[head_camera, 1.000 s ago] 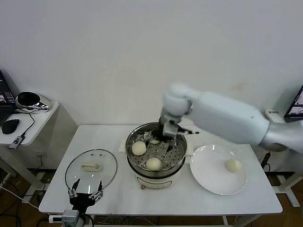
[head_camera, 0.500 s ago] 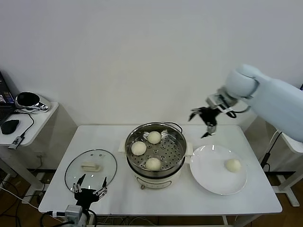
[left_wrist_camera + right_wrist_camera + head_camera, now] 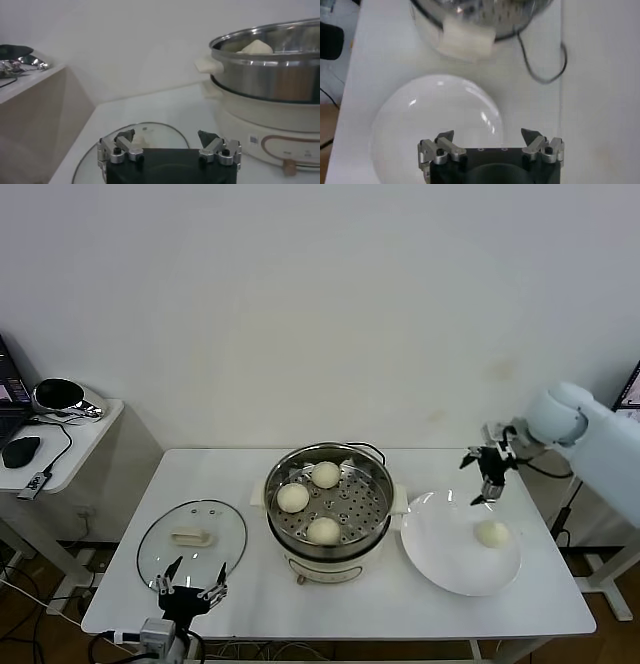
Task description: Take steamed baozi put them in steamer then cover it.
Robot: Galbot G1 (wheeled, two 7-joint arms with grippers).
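The steamer [image 3: 330,566] stands mid-table with three baozi on its perforated tray: one at the back [image 3: 325,475], one on the left [image 3: 293,497], one at the front [image 3: 323,530]. A fourth baozi [image 3: 492,533] lies on the white plate [image 3: 445,539]. My right gripper [image 3: 478,481] hangs open and empty above the plate's far edge, apart from that bun. In its wrist view the right gripper [image 3: 487,135] is over the plate [image 3: 435,115]. The cover [image 3: 215,524] lies flat to the left of the steamer. My left gripper [image 3: 193,569] waits open at the cover's near edge, also visible as [image 3: 167,137].
A black cord [image 3: 545,65] runs behind the steamer near the wall. A side table [image 3: 85,434] with a mouse and headset stands off to the left. The steamer's side handle [image 3: 206,64] juts toward the cover [image 3: 150,132].
My right arm has swung from over the steamer to the right and down, ending above the plate's far edge. A third bun now lies in the steamer. The left gripper barely shifted.
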